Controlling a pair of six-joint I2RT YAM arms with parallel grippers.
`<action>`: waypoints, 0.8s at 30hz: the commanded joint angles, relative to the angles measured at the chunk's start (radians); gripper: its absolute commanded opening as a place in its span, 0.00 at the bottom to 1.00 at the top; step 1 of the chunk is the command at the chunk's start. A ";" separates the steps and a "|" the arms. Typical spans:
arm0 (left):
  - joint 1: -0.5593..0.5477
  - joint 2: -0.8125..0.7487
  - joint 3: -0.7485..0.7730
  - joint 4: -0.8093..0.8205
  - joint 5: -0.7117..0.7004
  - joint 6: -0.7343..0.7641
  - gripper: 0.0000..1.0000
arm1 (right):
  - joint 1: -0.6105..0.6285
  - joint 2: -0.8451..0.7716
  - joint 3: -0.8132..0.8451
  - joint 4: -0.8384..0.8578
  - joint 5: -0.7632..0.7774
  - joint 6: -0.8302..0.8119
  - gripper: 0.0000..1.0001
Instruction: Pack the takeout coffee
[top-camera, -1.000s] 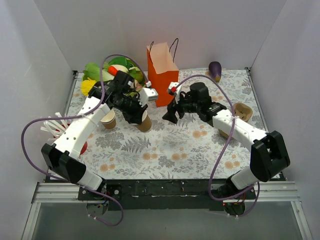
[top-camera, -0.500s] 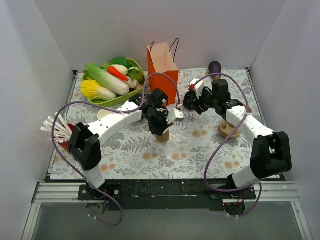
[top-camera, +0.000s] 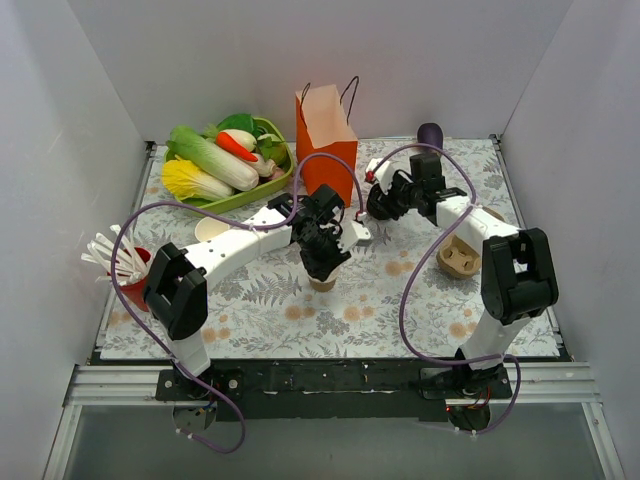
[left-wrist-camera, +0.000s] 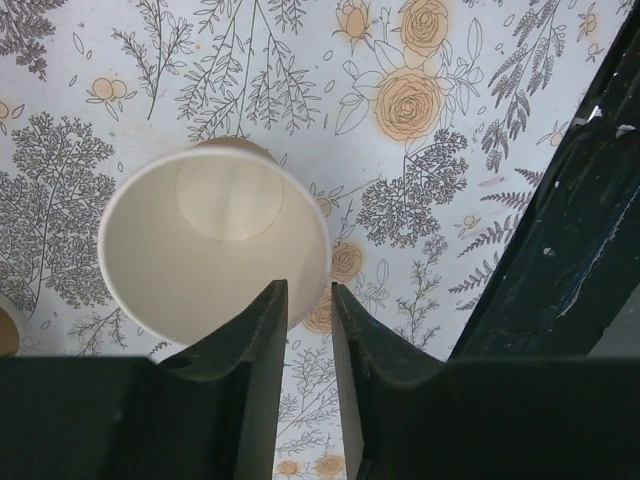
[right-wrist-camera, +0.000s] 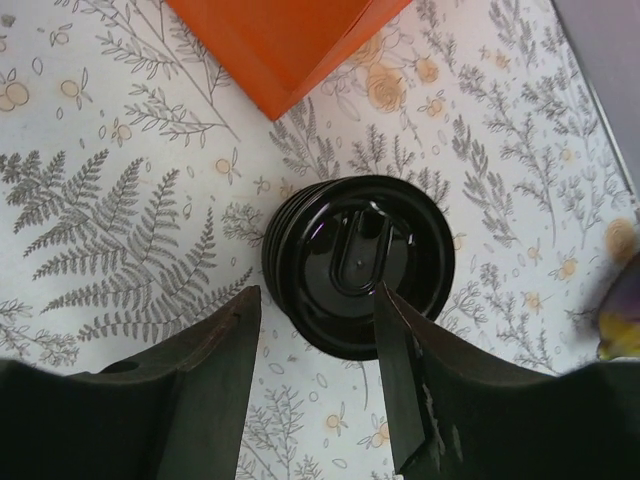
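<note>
One kraft-paper cup (top-camera: 322, 282) stands upright and lidless mid-table; the left wrist view looks into its pale inside (left-wrist-camera: 215, 245). My left gripper (left-wrist-camera: 308, 290) hangs just over its rim with the jaws slightly apart, one finger (left-wrist-camera: 262, 330) over the rim's near edge. In the top view that gripper (top-camera: 326, 256) is right above the cup. A stack of black lids (right-wrist-camera: 350, 250) lies on the cloth by the orange bag (right-wrist-camera: 280, 35). My right gripper (right-wrist-camera: 318, 295) is open over the stack, one finger at its edge, the other over the lids. A second cup (top-camera: 210, 232) stands at the left.
The orange paper bag (top-camera: 325, 160) stands open at the back centre. A green tray of vegetables (top-camera: 225, 160) is at the back left. A red cup of straws (top-camera: 125, 268) is at the left edge. A brown cup carrier (top-camera: 462, 258) lies at the right, an eggplant (top-camera: 430, 135) behind it.
My left arm carried the cup from the left to mid-table, and its jaws have parted. My right gripper swung back over the lid stack, and its jaws have narrowed.
</note>
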 joint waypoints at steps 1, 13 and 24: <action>-0.004 -0.008 0.002 0.021 0.036 -0.040 0.27 | -0.004 0.033 0.073 0.073 -0.026 -0.029 0.56; 0.184 -0.075 0.127 0.136 0.111 -0.256 0.40 | -0.002 0.114 0.182 -0.046 -0.086 -0.042 0.54; 0.303 -0.114 0.107 0.158 0.094 -0.305 0.41 | -0.002 0.146 0.206 -0.094 -0.084 -0.039 0.53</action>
